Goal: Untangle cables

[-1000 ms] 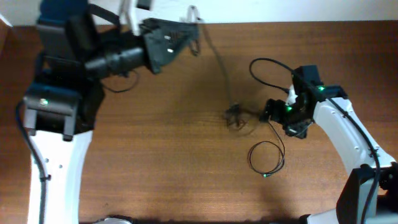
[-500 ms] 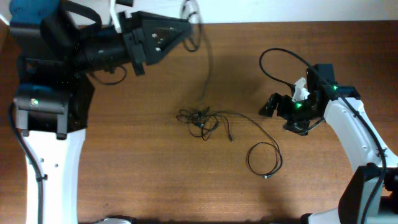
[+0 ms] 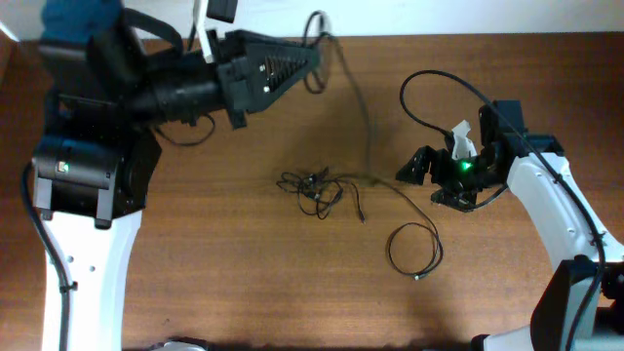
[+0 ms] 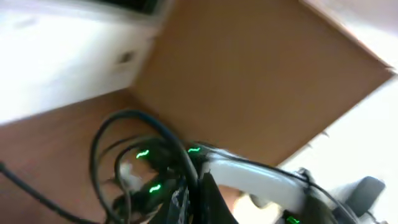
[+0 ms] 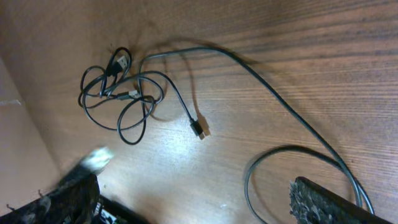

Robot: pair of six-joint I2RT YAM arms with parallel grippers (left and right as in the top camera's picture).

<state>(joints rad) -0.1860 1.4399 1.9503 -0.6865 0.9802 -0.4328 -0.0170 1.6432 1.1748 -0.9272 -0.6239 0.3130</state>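
The cables lie mid-table as a small dark knot [image 3: 312, 185] [image 5: 118, 93] with a loose plug end [image 5: 199, 130]. One cord [image 3: 363, 102] hangs free of the knot from my left gripper [image 3: 314, 47], which is shut on it high over the table's far edge. The left wrist view is blurred and shows the left gripper [image 4: 196, 202] shut on a dark cord. Another cord [image 5: 280, 106] runs from the knot to a loop [image 3: 414, 249] near the front. My right gripper [image 3: 429, 177] [image 5: 199, 202] hovers open right of the knot, holding nothing.
A thicker black cable [image 3: 434, 83] arches from the right arm [image 3: 546, 195] over the back right of the table. The left arm [image 3: 156, 88] reaches across the upper left. A white wall [image 3: 468, 15] borders the table's far edge.
The knot has slid left, away from the right gripper, and a cord has been drawn out of it. My left gripper shifted slightly right with its cord. The right jaws widened a little.
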